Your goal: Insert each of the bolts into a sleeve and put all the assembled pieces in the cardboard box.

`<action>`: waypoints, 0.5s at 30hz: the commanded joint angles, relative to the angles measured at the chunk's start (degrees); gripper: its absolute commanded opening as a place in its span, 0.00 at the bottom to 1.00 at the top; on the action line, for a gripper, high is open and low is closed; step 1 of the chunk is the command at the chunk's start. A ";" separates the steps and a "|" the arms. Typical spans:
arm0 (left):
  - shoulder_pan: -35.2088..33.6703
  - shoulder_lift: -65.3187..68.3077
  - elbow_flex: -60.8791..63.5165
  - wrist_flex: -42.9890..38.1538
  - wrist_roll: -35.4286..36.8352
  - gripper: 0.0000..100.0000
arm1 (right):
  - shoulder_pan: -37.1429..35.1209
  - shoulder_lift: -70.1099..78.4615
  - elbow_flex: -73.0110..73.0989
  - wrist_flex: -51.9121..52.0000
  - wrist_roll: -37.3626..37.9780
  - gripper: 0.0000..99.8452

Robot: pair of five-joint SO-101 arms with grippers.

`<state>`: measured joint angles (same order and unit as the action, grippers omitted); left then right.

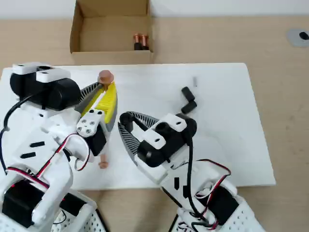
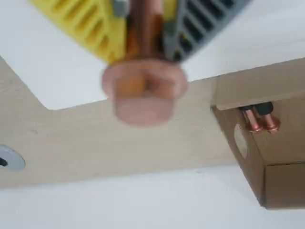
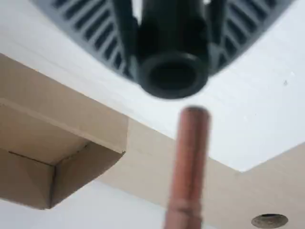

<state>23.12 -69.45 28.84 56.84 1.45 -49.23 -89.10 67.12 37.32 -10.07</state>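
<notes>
My left gripper (image 1: 103, 93), with one yellow and one grey finger, is shut on a copper bolt (image 1: 105, 77) over the white mat, just in front of the cardboard box (image 1: 77, 34). In the left wrist view the bolt's head (image 2: 144, 90) sticks out past the left gripper (image 2: 143, 24). My right gripper (image 3: 172, 24) is shut on a black sleeve (image 3: 172, 71) whose open end faces outward. Just beyond that opening stands a copper bolt shaft (image 3: 189, 157), apart from the sleeve. In the high view the right gripper (image 1: 126, 128) sits mid-mat. Another bolt (image 1: 103, 161) lies near the mat's front edge.
Two black sleeves (image 1: 188, 100) lie together on the white mat (image 1: 227, 140), behind the right gripper. Inside the box (image 2: 271, 143) two assembled pieces (image 1: 141, 41) rest against its right wall, their copper heads (image 2: 259, 121) showing. A grey grommet (image 1: 298, 36) sits in the wooden table.
</notes>
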 commanded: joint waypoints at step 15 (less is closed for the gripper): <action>-0.53 -0.40 -3.87 -1.23 9.49 0.00 | 0.92 -0.92 0.22 -1.49 -0.70 0.01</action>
<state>23.12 -69.45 28.75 56.84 10.51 -49.32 -89.10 67.65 37.32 -10.07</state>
